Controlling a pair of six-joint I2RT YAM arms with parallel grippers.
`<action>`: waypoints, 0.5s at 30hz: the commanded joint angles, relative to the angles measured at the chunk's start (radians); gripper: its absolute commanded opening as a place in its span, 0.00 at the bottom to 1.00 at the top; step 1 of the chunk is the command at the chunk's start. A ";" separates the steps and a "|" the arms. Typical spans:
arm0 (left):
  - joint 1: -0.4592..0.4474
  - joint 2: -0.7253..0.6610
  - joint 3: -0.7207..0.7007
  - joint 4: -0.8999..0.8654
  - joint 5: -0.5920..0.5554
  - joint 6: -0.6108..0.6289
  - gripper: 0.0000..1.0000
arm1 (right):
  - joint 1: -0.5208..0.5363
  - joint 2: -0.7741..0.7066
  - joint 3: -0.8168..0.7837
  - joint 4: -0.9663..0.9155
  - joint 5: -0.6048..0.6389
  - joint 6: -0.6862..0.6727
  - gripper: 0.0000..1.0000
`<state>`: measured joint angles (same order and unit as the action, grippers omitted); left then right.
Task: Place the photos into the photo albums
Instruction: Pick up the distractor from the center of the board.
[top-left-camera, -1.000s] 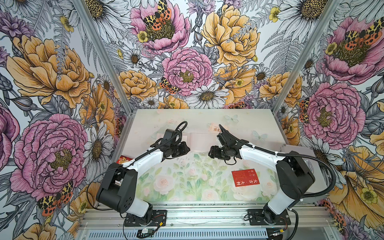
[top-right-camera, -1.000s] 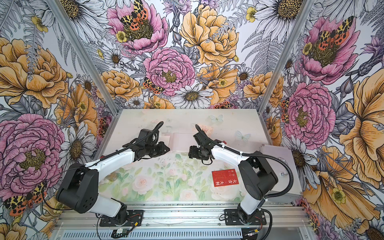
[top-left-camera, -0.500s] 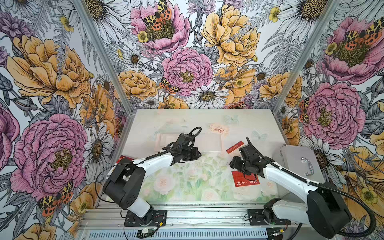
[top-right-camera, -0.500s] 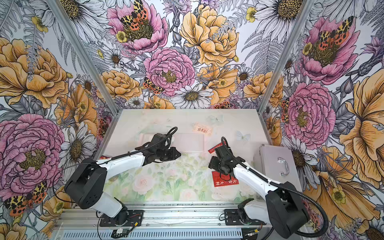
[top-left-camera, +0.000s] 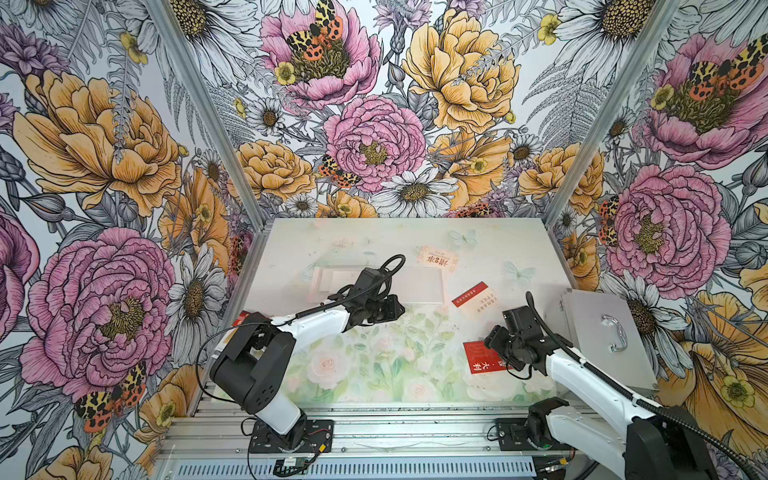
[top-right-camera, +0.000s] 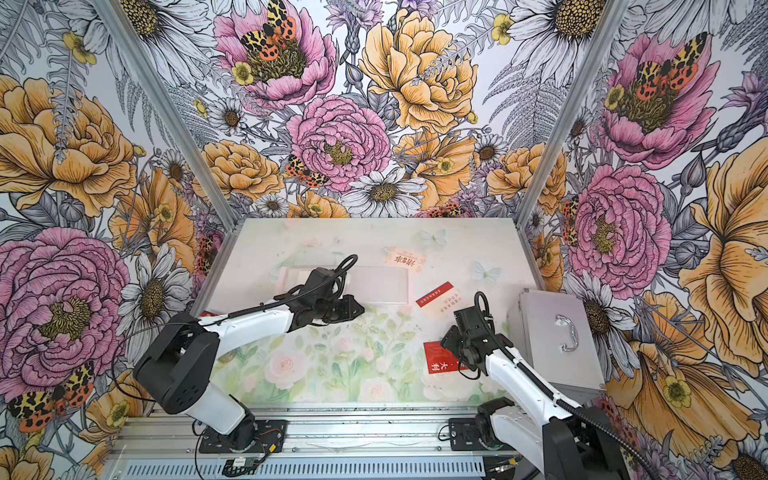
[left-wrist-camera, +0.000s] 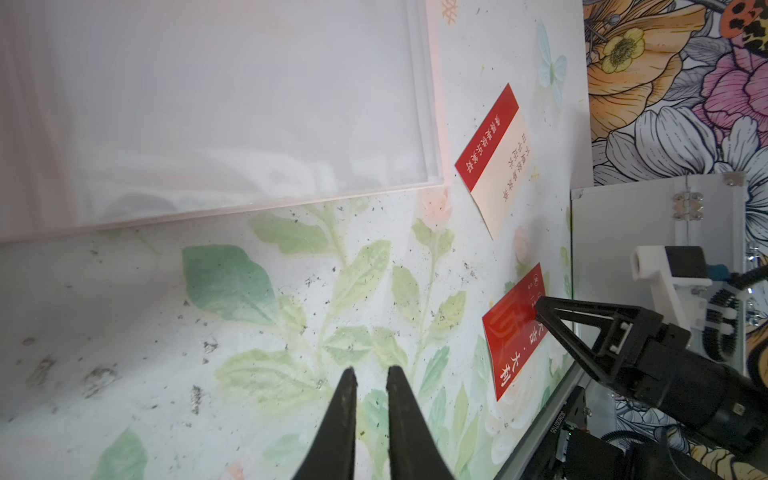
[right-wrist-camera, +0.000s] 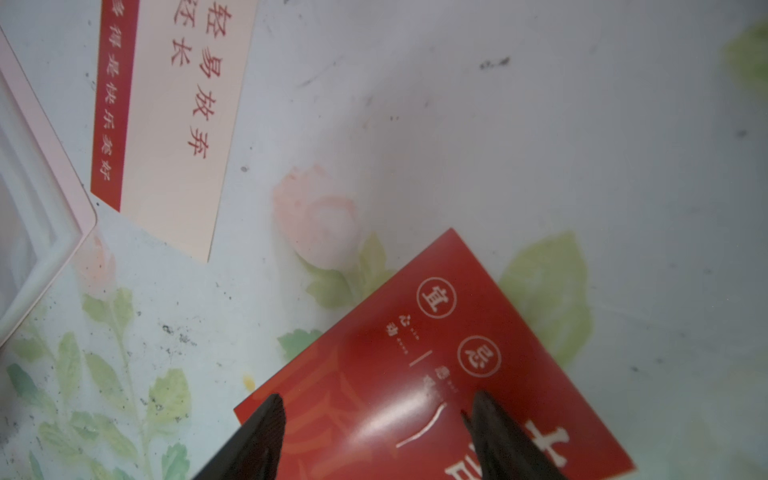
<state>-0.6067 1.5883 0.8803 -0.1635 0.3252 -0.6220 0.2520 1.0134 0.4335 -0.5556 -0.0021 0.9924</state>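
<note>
Flowered walls box in a printed counter. My right end effector is released, jaws spread over the red photo lying flat near the front right. The left end effector is all but clenched, empty, beside the open album. I'd descend gently, catch one edge and tip it up before pinching; flat card offers little grip.

Both top views are bright, evenly lit and sharp across the desk, where shadows are faint and soft — the walls stretch outward at the edges. In the right wrist view the red card carries a pale sheen and the right tool blurs near the lens; the left wrist view washes the photo album milky white.
</note>
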 joint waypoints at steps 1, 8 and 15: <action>-0.009 0.019 0.005 0.028 0.009 0.008 0.17 | -0.034 -0.040 -0.001 -0.044 0.039 0.004 0.73; -0.008 0.027 0.008 0.037 0.014 0.007 0.17 | -0.114 -0.065 -0.002 -0.069 0.045 -0.016 0.74; -0.007 0.033 0.008 0.035 0.020 0.011 0.18 | -0.193 -0.038 -0.001 -0.073 0.034 -0.063 0.74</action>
<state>-0.6067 1.6146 0.8806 -0.1516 0.3260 -0.6220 0.0746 0.9676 0.4335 -0.6209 0.0189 0.9607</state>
